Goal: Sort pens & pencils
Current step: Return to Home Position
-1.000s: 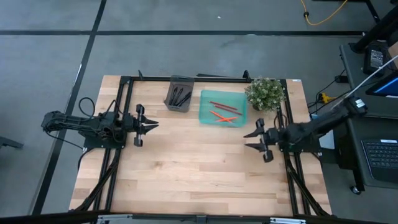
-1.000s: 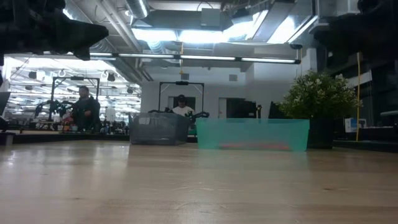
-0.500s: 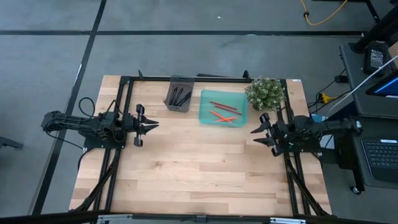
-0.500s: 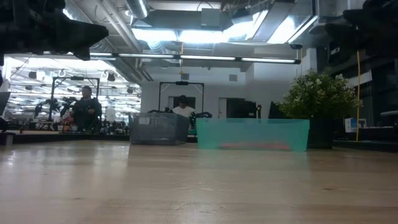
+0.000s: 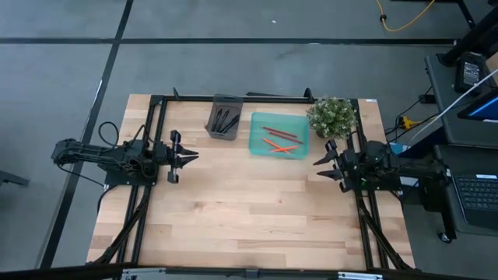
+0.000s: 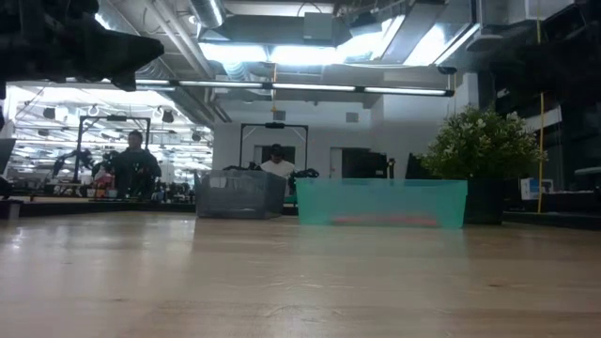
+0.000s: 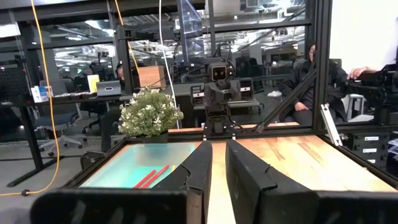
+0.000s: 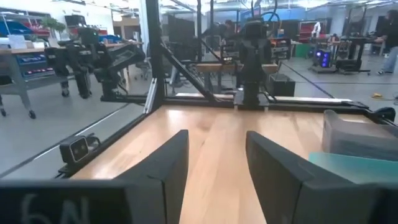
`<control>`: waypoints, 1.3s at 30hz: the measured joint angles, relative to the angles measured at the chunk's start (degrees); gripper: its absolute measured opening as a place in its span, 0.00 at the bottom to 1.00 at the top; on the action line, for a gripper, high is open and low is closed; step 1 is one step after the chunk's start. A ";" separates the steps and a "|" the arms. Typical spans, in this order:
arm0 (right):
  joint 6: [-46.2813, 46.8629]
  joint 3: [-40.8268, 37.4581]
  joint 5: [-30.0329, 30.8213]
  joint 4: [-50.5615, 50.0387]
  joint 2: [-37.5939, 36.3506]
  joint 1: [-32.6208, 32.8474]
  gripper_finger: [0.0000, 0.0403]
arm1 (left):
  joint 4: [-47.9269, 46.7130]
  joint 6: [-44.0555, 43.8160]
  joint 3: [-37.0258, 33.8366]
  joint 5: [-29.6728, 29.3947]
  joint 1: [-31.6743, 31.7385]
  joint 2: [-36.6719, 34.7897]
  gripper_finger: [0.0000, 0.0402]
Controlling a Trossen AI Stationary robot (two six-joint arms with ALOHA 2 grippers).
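Right hand [image 5: 320,165], spread wide, hovers near green bin [image 5: 300,123] holding pencils [image 5: 278,141].

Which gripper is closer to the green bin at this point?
Right. The right gripper hangs just off the corner of the green bin on the right arm's side. The left gripper is clearly farther off, out past the grey tray on the bin's other side.

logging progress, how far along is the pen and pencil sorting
Looks done: the pens lie in the grey bin, the pencils in the green bin. Nothing in hand: the right gripper is open and empty at the table's right edge, the left gripper waits at the left. No loose sticks left to sort.
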 joint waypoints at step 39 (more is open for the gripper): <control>-3.12 0.00 -1.94 1.15 0.04 -0.22 0.40 | -0.01 0.01 0.00 0.00 0.01 0.00 0.10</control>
